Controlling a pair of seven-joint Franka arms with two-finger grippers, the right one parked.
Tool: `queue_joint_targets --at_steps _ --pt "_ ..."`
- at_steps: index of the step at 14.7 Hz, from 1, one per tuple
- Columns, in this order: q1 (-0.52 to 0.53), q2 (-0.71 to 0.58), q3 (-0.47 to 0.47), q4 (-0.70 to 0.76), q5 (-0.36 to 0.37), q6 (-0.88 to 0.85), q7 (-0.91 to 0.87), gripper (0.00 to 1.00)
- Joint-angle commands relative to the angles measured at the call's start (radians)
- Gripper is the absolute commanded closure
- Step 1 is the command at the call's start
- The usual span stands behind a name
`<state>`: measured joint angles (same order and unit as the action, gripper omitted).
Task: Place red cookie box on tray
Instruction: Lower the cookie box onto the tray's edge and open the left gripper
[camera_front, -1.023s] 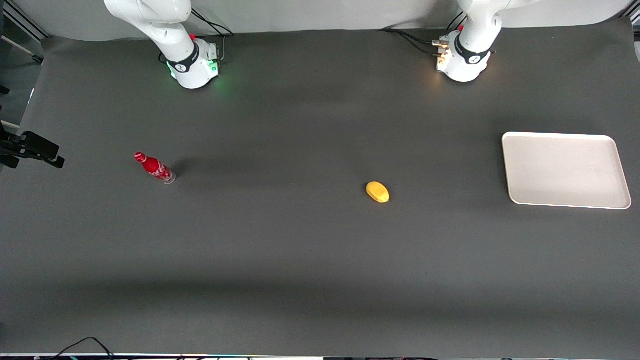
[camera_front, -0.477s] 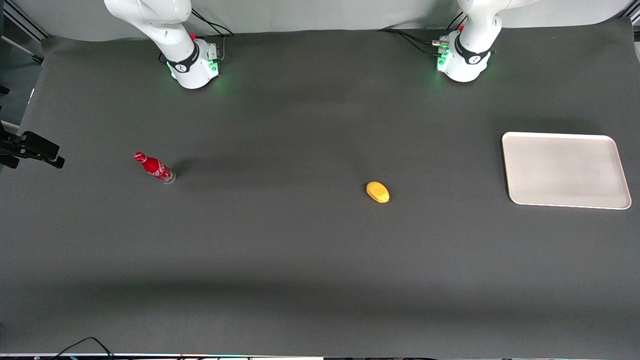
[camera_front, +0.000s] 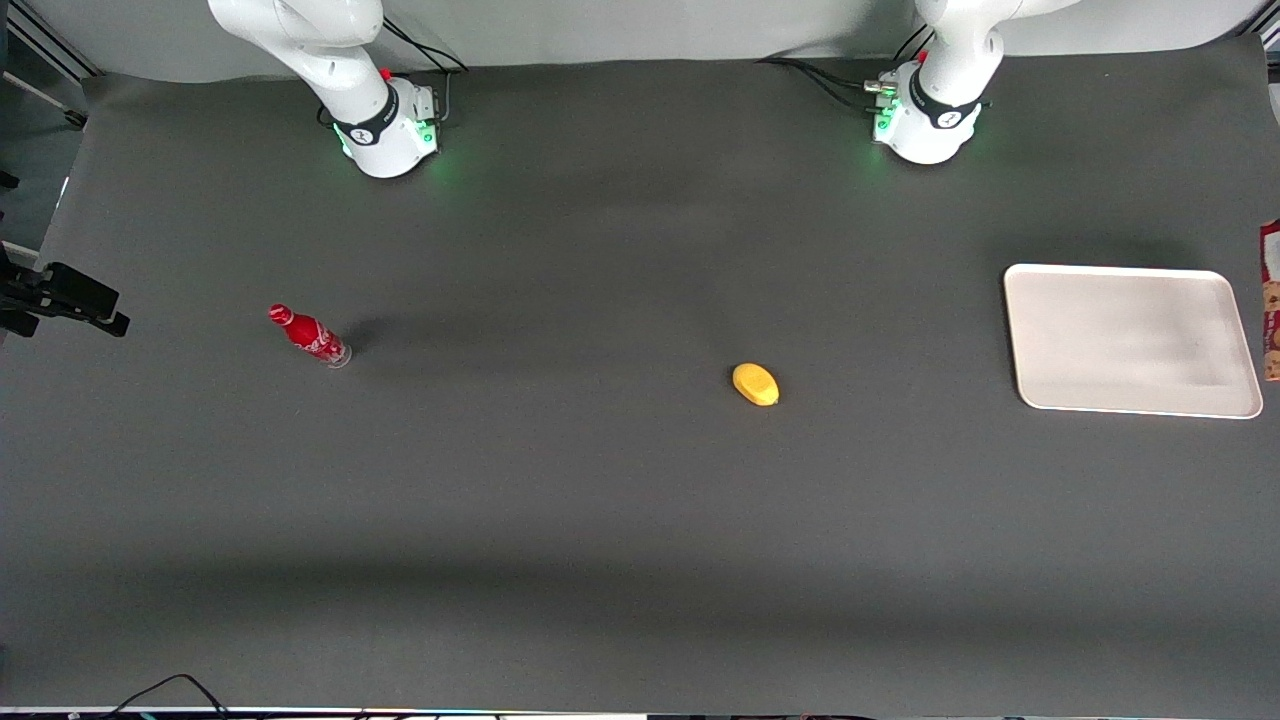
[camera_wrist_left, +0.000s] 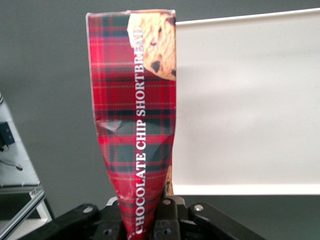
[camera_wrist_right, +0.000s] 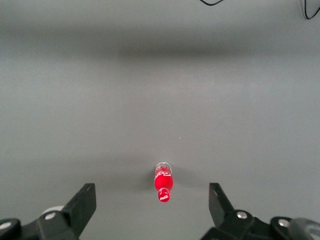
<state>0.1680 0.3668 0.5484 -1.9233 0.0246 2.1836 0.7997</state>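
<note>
Held aloft in the black two-finger gripper of the working left arm: a long, narrow dark-red tartan cookie box printed with chocolate-chip cookies and the white words "CHOCOLATE CHIP SHORTBREAD" along its length. Jaws closed on the box's near end, pinching the cardboard, with a dent showing partway up the panel. Seen from the wrist, lying beside and partly over one short edge of the large, flat off-white rectangular tray, with dark bench under the rest of it. Not set down on the tray.

From the front, only a thin strip of the cookie box visible at the working arm's edge of the frame, just beside the short end of the tray and cut off by the picture's border. Gripper itself out of sight there. Tray flat on the dark grey bench at the working arm's end, low rim and rounded corners showing, a faint shadow across its surface.

Elsewhere on the bench: a small yellow oval fruit, lemon-like, near the middle and well apart from the tray; a small red bottle with white lettering standing toward the parked arm's end, well apart from both. Same bottle in the parked arm's wrist view, alone on bare bench.
</note>
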Motion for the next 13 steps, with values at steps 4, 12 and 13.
queue_joint_targets --at_steps 4,12,13 --pt "0.018 0.089 0.019 -0.100 -0.195 0.232 0.212 1.00" --pt "0.022 0.162 0.019 -0.050 -0.265 0.289 0.248 0.00" --pt "0.019 0.161 0.019 -0.030 -0.265 0.280 0.248 0.00"
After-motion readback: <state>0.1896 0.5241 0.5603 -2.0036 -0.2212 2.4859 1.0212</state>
